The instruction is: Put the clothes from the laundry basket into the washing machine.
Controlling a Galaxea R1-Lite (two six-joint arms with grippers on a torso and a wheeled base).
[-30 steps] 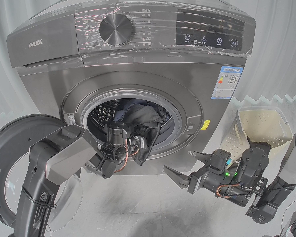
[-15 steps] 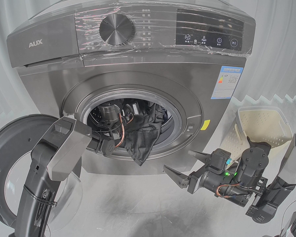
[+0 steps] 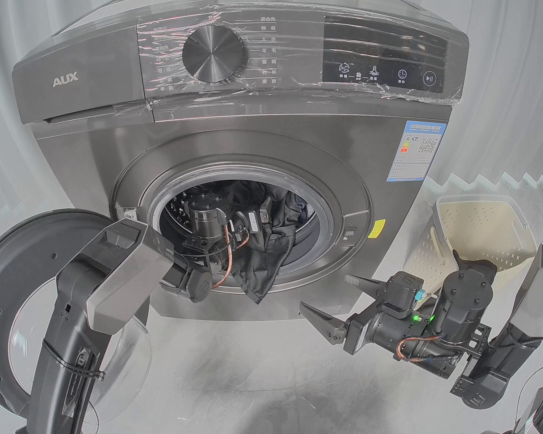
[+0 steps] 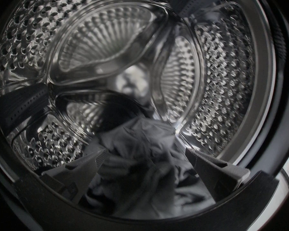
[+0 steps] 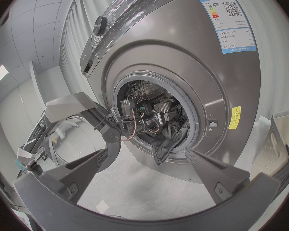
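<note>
as left gripper (image 4: 144,151) gapes, garment (image 3: 264,265) half hidden

The head camera is looking down at the washing machine (image 3: 356,152). The left wrist camera is peering into its drum (image 4: 118,48) (very close), while the right one is facing the same drum from lower, farther off.

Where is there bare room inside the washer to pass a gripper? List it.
Free: the back and upper walls of the drum, above the clothes heaped on its bottom. Crowded: the mouth, filled by the left arm and a dark garment hanging over the lower rim.
</note>
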